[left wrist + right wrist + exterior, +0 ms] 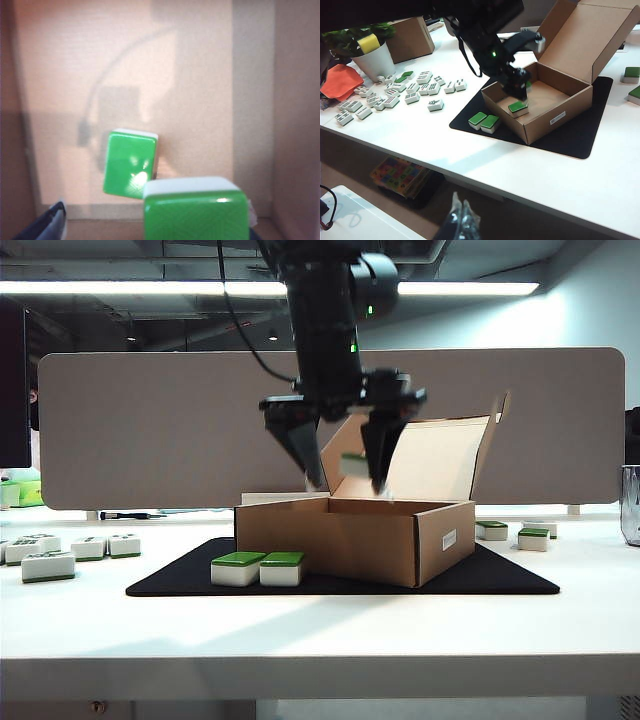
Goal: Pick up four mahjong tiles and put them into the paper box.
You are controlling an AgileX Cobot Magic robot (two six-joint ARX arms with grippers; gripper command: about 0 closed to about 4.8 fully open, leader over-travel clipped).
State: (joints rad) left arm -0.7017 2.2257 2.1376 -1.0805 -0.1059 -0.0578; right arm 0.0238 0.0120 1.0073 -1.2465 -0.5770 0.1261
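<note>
Above the paper box point(360, 535), the left gripper point(345, 475) hangs with jaws wide, a mahjong tile point(354, 464) between them, apparently clinging to one finger above another tile point(130, 163) inside. Two tiles point(258, 568) wait on the mat point(500, 575), likely next; the right gripper point(461, 220), at the table edge, seems nearly closed.

Office-type lab space: grey partition panel point(330, 425) behind the gripper, ceiling strip lights point(150, 287) overhead, white desk point(320, 630) beneath.

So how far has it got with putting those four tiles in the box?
Done: one mahjong tile lies on the paper box floor. In hand: a second tile sits between the left gripper's spread jaws above the box, apparently clinging to one finger. Left: two tiles on the black mat before the box. The right gripper hangs off the table's near edge.
</note>
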